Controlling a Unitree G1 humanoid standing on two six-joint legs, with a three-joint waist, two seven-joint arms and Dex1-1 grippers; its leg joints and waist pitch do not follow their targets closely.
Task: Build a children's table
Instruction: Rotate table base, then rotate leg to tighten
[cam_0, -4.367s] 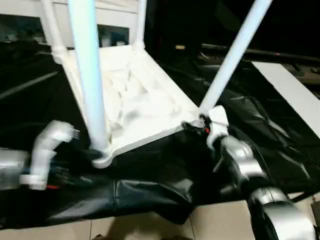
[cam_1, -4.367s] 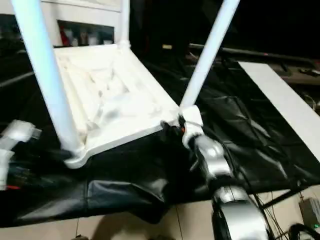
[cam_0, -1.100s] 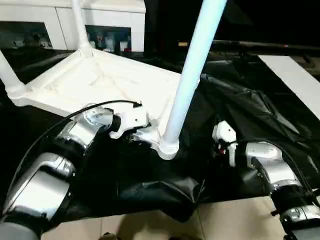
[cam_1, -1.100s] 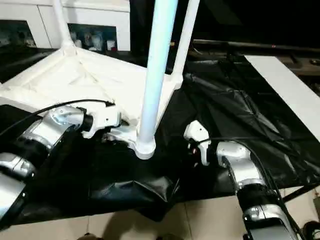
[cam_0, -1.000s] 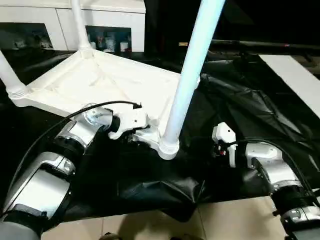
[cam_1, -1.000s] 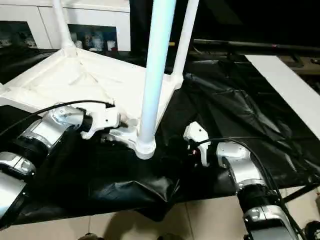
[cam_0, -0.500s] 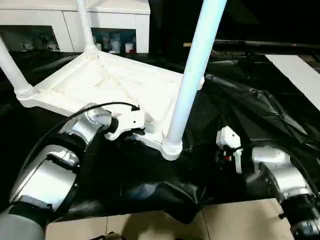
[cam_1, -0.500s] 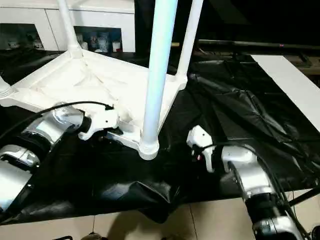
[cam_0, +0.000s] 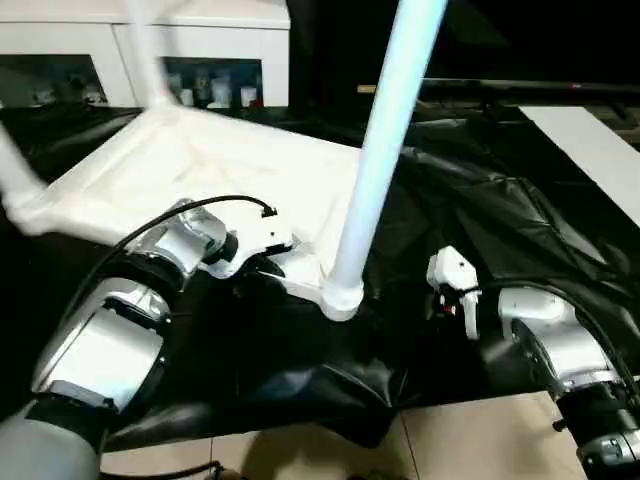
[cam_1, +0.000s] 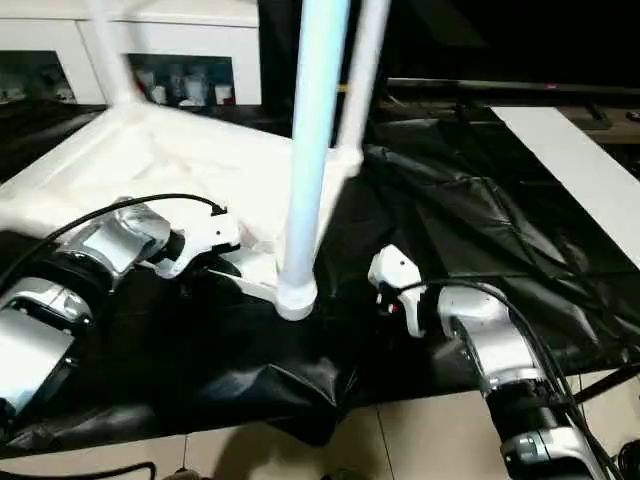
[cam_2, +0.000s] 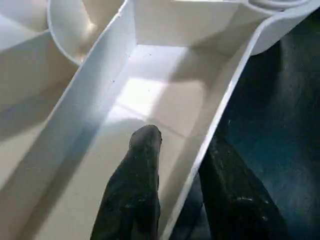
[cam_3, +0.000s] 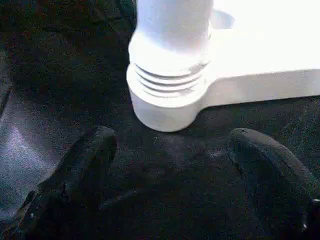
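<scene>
L fingers (cam_2: 180, 200) pinching table top (cam_0: 200, 170) rim.
R fingers (cam_3: 170, 165) wide open, empty, facing near-corner leg (cam_0: 385, 130) socket.

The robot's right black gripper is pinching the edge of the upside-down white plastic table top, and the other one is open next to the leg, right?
No, it is the left gripper straddling the white plastic table top's rim, per the left wrist view. The right gripper stands open by the white tube leg.

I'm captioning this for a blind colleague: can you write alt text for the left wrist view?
The left gripper straddles the thin outer rim of the upturned white table top, one black finger inside a ribbed compartment and the other outside over the black sheet. A round corner socket curves at the rim's far end.
</scene>
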